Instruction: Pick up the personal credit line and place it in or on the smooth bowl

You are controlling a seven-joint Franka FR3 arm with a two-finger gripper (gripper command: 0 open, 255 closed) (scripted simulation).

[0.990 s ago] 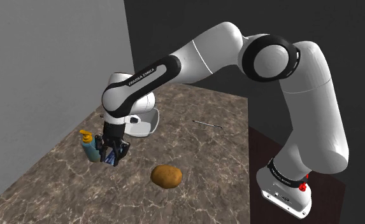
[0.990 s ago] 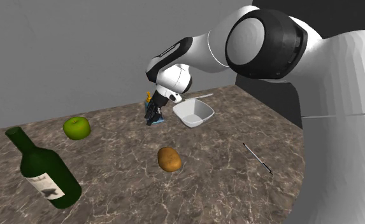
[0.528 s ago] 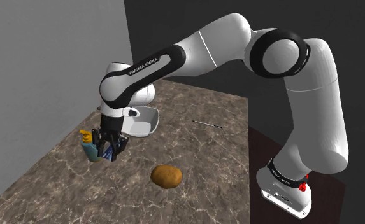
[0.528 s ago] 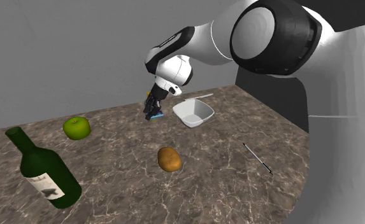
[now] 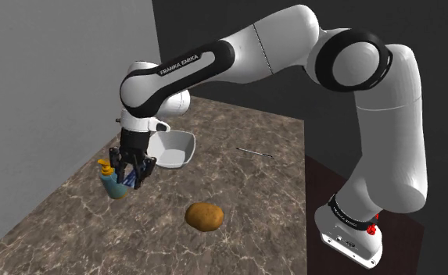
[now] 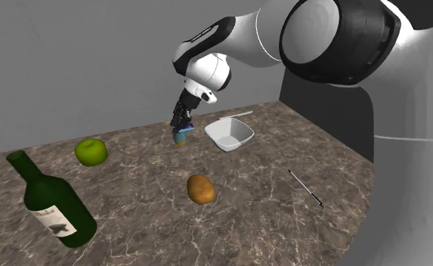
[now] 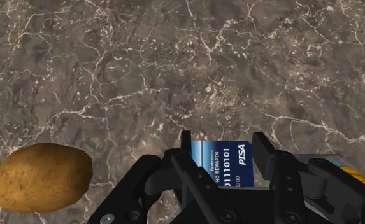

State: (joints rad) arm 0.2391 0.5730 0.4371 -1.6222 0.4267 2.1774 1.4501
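Note:
A blue bank card point(image 7: 222, 164) printed with white digits stands clasped between my two black fingers, above the marbled brown tabletop point(image 7: 174, 63). My gripper point(image 7: 223, 146) is shut on it. In the shoulder view the gripper point(image 5: 130, 181) hangs above the table, just beside a small blue bottle with a yellow cap point(image 5: 106, 176). The white smooth bowl point(image 5: 172, 148) sits a short way beyond the gripper, toward the back of the table. In the second exterior view the gripper point(image 6: 181, 124) is lifted to the left of the bowl point(image 6: 230, 134).
A brown potato point(image 5: 204, 216) lies in the middle of the table point(image 6: 201, 189). A green apple point(image 6: 91, 151) and a standing green wine bottle point(image 6: 52, 208) are on the second exterior view's left. A thin dark rod point(image 6: 305, 187) lies toward the table's right edge.
My gripper has risen off the tabletop with the card in it and shifted slightly toward the wall. The other things have not moved.

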